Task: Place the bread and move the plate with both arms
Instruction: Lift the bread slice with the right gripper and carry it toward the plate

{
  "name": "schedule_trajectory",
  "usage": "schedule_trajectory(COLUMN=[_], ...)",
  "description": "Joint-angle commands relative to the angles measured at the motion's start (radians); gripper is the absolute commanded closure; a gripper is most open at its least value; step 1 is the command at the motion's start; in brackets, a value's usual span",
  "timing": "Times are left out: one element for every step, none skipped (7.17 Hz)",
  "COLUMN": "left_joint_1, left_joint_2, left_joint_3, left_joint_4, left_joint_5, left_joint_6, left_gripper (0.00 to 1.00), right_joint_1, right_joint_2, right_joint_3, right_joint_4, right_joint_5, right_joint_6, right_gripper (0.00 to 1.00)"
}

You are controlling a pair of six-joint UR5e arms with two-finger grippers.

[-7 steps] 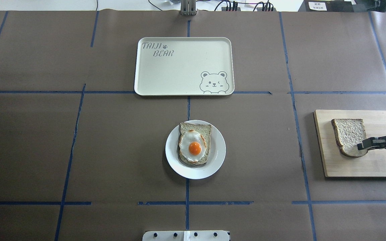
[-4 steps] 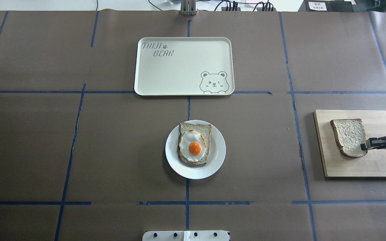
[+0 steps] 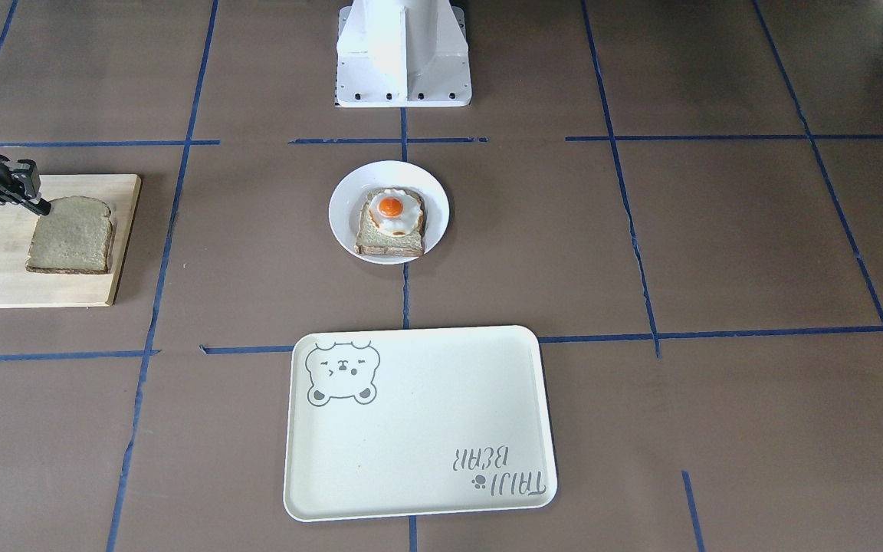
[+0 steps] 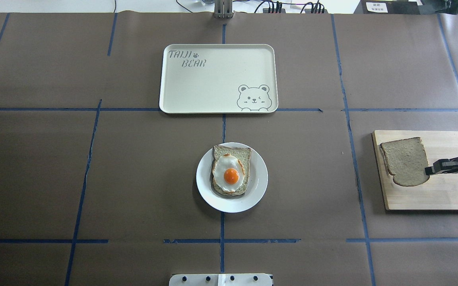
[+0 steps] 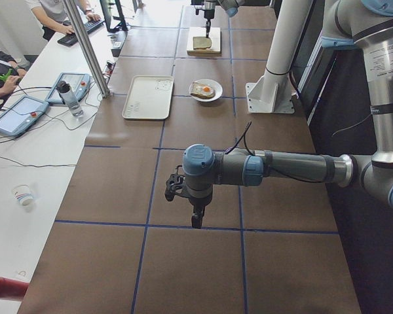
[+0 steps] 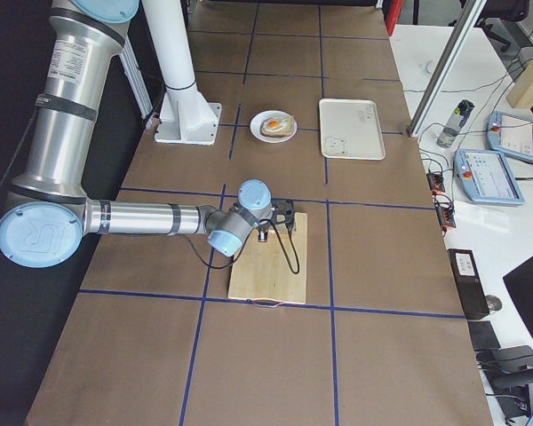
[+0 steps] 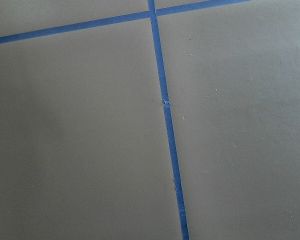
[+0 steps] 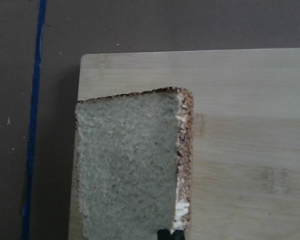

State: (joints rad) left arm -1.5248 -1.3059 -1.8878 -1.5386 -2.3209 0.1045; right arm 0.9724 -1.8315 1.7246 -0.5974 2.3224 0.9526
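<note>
Risk no. 1: slip. Right fingers [image 4: 431, 170] are clamped on just one crust corner of bread [image 4: 405, 161], far right of overhead view, above board [image 4: 443, 198]. The slice looks tilted and floppy, so a quick swing toward plate [image 4: 257, 186] at centre could tear or drop it. Egg slice [image 4: 231, 171] already fills the plate, so an off-centre drop may slide off. Left fingers [image 5: 196, 220] hang over bare counter [image 4: 94, 178]; apart or together, can't tell. Counter is brown paper w/ blue tape [image 4: 222, 226] grid, tray [image 4: 213, 87] upper centre. White desk [image 5: 13, 216] runs alongside.
</note>
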Motion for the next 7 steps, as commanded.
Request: schedule_trajectory(left_joint_1=[0.000,0.000,0.000,0.000,0.000,0.000,0.000], left_joint_2=[-0.001,-0.001,-0.001,0.000,-0.001,-0.001,-0.001], left_joint_3=[-0.001,-0.001,-0.001,-0.001,-0.001,0.001,-0.001], left_joint_4=[0.000,0.000,0.000,0.000,0.000,0.000,0.000], left_joint_5=[0.000,-0.002,-0.002,-0.002,-0.002,-0.002,-0.002], left_joint_6=[0.001,0.001,0.001,0.001,0.001,0.001,0.001], left_gripper=[0.00,0.00,0.00,0.00,0.00,0.00,0.00], right_joint_1=[0.040,0.039,0.022,-0.015,-0.049,-0.111,-0.173], right_joint_2=[0.023,0.079,0.172,0.267,0.346,0.433,0.524], right_joint_3=[0.067,0.070,0.063,0.062,0.062,0.061,0.070], right_joint_4=[-0.007,-0.009,-0.010,-0.010,-0.010,-0.013,-0.069], right_joint_5=[0.068,0.066,0.066,0.061,0.054,-0.001,-0.111], right_joint_6=[0.002,0.047,0.137,0.243,0.323,0.432,0.522], right_gripper=[1.00,1.00,1.00,1.00,1.00,1.00,1.00])
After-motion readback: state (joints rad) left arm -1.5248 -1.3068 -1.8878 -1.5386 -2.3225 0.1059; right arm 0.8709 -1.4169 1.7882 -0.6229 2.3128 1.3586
